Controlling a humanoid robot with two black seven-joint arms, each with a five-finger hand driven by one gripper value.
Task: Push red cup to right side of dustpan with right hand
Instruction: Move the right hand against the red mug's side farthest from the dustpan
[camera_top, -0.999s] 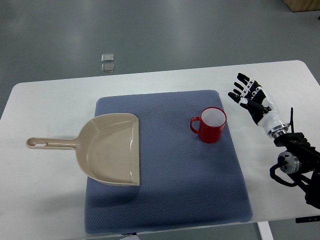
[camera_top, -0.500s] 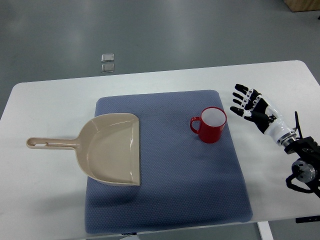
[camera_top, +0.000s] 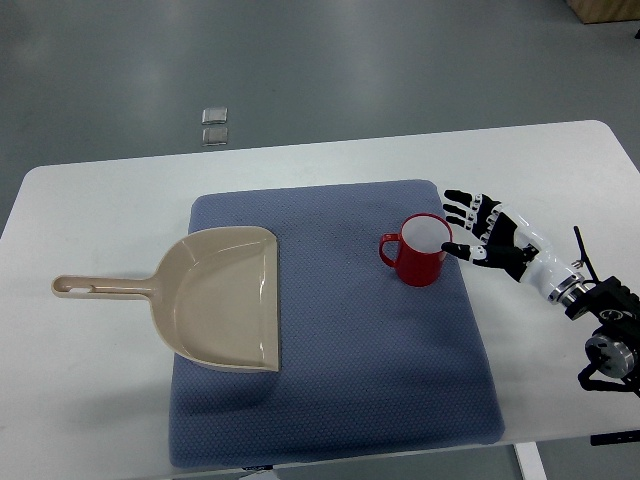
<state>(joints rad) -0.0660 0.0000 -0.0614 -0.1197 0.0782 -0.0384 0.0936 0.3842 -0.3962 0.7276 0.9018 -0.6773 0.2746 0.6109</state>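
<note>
A red cup (camera_top: 421, 251) with a white inside stands upright on the blue mat (camera_top: 340, 380), its handle pointing left. A beige dustpan (camera_top: 220, 297) lies on the mat's left part, its handle reaching out over the white table. My right hand (camera_top: 475, 228) comes in from the right edge, fingers spread and holding nothing. Its fingertips (camera_top: 452, 247) are right at the cup's right rim, at or nearly at contact. The left arm is out of sight.
The white table (camera_top: 90, 200) extends around the mat on its left, right and far sides. Two small clear squares (camera_top: 214, 125) lie on the grey floor beyond the table's far edge. The mat between the dustpan and the cup is bare.
My right hand has swung down and leftward from the table's right part to the cup's right side. The cup and the dustpan have stayed where they were.
</note>
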